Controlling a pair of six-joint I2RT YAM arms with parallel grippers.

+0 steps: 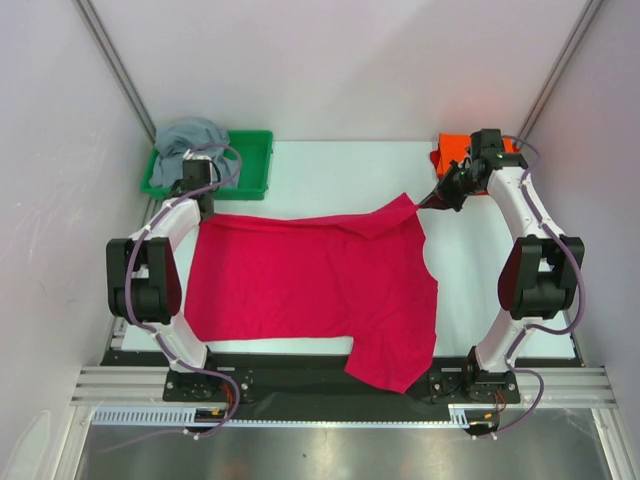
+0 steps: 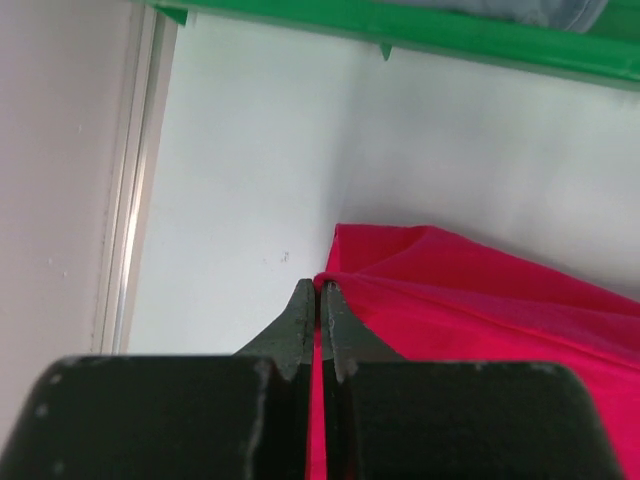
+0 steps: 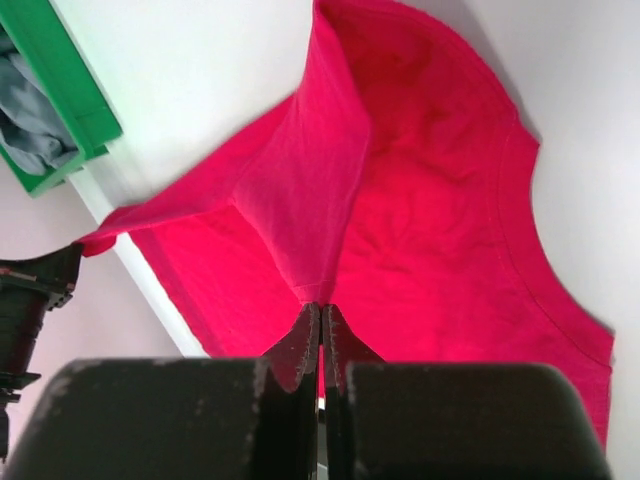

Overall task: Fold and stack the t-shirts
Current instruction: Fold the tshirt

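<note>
Tray (image 1: 256,166): seen at the far left corner of the table (image 1: 340,168), with the grey shirt (image 1: 190,140) bunched in it, unfolded.
Left gripper (image 2: 319,296): jaws were pressed together on the far left corner of the pink shirt (image 1: 310,285), and the edge was raised slightly off the table just in front of the tray.
Pink shirt: spread flat across the middle of the table between the two arms, with one sleeve hanging past the near edge.
Right gripper (image 3: 321,318): jaws were clamped on a fold of pink cloth at the far right sleeve, and a ridge was drawn up from the shirt toward them.
Orange shirt (image 1: 452,148): partly hidden behind the right arm at the far right corner, folded in a stack with red cloth.
Step in hand: the spreading out of the pink shirt was judged to be under way, the far edge being pinched at both ends.
Next move: the two held points would need to be let go, so that the shirt is left spread flat.
Progress: judged partway, as a stack of folded orange and red cloth was seen.
</note>
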